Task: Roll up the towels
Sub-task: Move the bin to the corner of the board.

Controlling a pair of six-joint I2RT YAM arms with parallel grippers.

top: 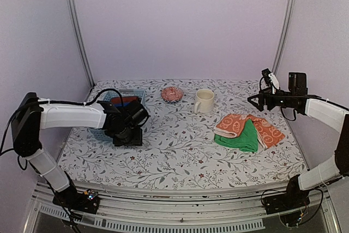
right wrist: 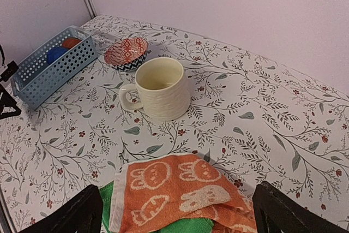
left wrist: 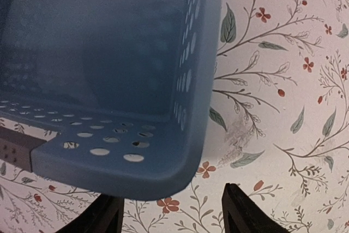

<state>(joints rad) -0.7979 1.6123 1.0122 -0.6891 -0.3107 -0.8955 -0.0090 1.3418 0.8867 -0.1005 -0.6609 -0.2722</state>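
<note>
Floral-print worktop (top: 180,151) carries: blue perforated basket (right wrist: 52,72) far left, patterned bowl (top: 172,94) and cream mug (top: 204,101) far centre, towels (top: 248,132) heaped at right.

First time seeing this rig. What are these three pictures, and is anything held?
Two robot arms are bolted at the near edge of the table, each with a two-finger gripper. The wide picture is from a fixed camera above and behind them. The other two are from wrist cameras, so the dark prongs at the bottom are that arm's own fingers. On the floral table are a blue basket holding blue and dark red rolls, a patterned bowl, a cream mug, and a loose pile of unrolled towels, one orange with white prints and one green. The left gripper is open by the basket's corner, and the right gripper is open near the towels. Neither holds anything.
</note>
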